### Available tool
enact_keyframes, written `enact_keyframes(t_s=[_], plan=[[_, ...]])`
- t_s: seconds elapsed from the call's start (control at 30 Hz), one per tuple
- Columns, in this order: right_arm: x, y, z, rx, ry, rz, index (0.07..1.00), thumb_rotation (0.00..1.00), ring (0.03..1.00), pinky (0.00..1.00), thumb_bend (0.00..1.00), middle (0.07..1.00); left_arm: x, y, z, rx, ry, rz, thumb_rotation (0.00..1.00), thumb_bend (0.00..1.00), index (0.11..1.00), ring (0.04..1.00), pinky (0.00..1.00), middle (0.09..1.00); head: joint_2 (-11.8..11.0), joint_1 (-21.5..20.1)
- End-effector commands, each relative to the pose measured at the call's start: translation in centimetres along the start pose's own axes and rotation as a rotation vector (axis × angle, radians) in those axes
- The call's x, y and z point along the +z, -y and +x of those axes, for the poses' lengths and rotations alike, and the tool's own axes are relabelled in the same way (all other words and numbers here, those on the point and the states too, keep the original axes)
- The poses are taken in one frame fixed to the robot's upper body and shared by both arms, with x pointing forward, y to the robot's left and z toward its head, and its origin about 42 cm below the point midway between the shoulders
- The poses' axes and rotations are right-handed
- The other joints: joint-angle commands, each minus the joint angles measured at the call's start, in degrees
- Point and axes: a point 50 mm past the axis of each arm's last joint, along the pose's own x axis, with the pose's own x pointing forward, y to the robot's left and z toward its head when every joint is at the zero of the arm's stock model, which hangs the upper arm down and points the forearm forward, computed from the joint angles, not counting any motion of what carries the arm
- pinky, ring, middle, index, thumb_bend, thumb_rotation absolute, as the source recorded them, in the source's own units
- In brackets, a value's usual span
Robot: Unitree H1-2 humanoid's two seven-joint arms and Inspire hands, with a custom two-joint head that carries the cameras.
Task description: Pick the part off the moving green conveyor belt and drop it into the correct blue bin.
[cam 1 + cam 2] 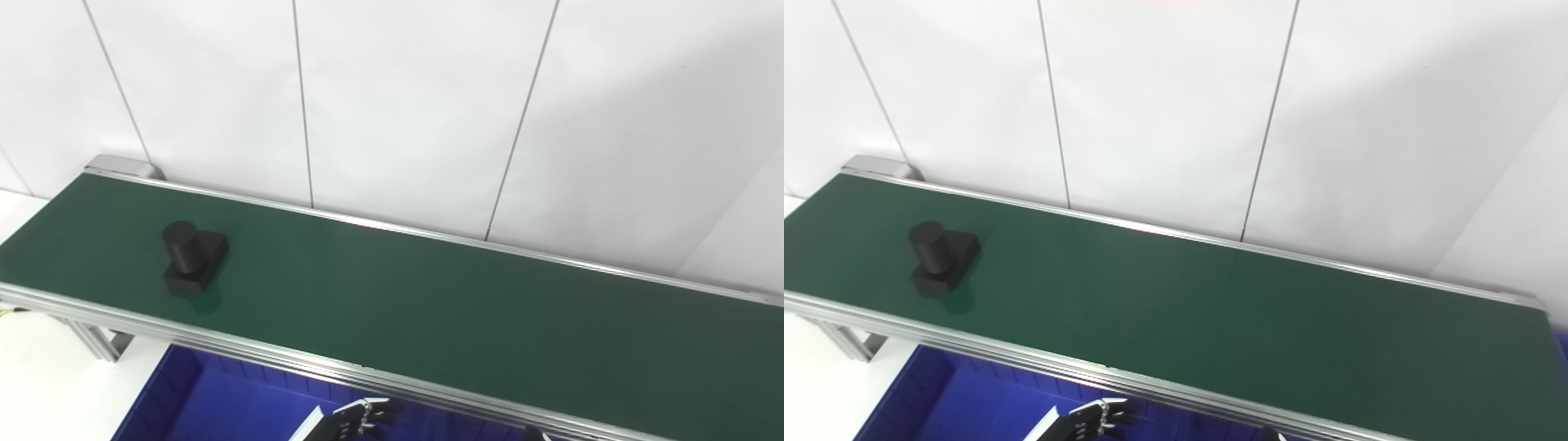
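A black part (191, 256), a short cylinder upright on a square base, rests on the green conveyor belt (429, 300) near its left end. My left hand (361, 418) shows at the bottom edge, below the belt's near rail and over the blue bin (202, 398); its fingers are apart and hold nothing. It is far to the right of the part and lower. Only a dark tip of my right hand (534, 435) peeks in at the bottom edge, too little to judge.
The belt runs from upper left to lower right between aluminium rails (245, 349), with a white panelled wall (398, 104) close behind. A frame leg (92, 340) stands at the left end. A white surface (43, 380) lies left of the bin.
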Motion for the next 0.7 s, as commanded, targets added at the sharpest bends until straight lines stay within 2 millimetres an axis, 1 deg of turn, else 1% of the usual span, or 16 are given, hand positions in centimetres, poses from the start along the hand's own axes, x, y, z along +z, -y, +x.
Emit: enact_keyframes(t_s=[0.0, 0.03, 0.07, 0.2, 0.23, 0.4, 0.47, 0.57, 0.67], plan=[[0.6, 0.6, 0.0, -0.019, 0.070, 0.017, 0.897, 0.01, 0.811, 0.78, 0.71, 0.862, 1.1, -0.1, 0.9, 0.011, 0.077, 0.017, 0.12, 0.94, 0.778, 0.796, 0.71, 0.832, 0.02, 0.45], [0.6, 0.6, 0.0, -0.022, 0.070, 0.021, 0.899, 0.00, 0.763, 0.74, 0.71, 0.862, 1.1, 0.0, 1.0, 0.011, 0.078, 0.015, 0.11, 0.94, 0.775, 0.793, 0.71, 0.827, 0.02, 0.53], [0.5, 0.8, 0.0, -0.022, 0.069, 0.019, 0.899, 0.00, 0.760, 0.73, 0.71, 0.862, 1.1, 0.1, 1.1, 0.010, 0.080, 0.012, 0.11, 0.94, 0.775, 0.793, 0.71, 0.827, 0.05, 1.01], [0.4, 1.2, -0.1, -0.026, 0.071, 0.017, 0.911, 0.02, 0.797, 0.77, 0.69, 0.864, 1.1, 0.6, 1.4, 0.010, 0.081, 0.004, 0.11, 0.94, 0.773, 0.790, 0.71, 0.828, -0.08, 1.96], [0.4, 1.3, -0.1, -0.029, 0.072, 0.020, 0.912, 0.03, 0.767, 0.70, 0.69, 0.865, 1.1, 0.7, 1.4, 0.010, 0.081, 0.004, 0.11, 0.95, 0.774, 0.787, 0.71, 0.829, -0.08, 2.02], [0.8, 1.7, 0.0, -0.053, 0.092, 0.008, 0.911, 0.03, 0.834, 0.78, 0.68, 0.866, 1.1, 1.0, 1.7, 0.007, 0.083, 0.004, 0.10, 0.95, 0.775, 0.787, 0.72, 0.827, 0.04, 2.52], [1.1, 1.8, 0.0, -0.065, 0.102, 0.017, 0.915, 0.02, 0.861, 0.84, 0.68, 0.872, 1.1, 1.0, 1.8, 0.004, 0.083, -0.001, 0.10, 0.95, 0.775, 0.786, 0.72, 0.827, 0.15, 2.56], [1.7, 2.1, 0.3, -0.083, 0.148, 0.019, 0.901, 0.00, 0.847, 0.86, 0.70, 0.853, 1.1, 1.1, 1.9, -0.001, 0.084, 0.003, 0.10, 0.95, 0.776, 0.787, 0.72, 0.828, 0.41, 2.36], [2.5, 2.4, 0.5, -0.088, 0.182, 0.022, 0.902, 0.00, 0.847, 0.90, 0.67, 0.860, 1.1, 1.1, 2.0, -0.006, 0.085, 0.007, 0.10, 0.95, 0.780, 0.789, 0.72, 0.832, 0.58, 2.25]])
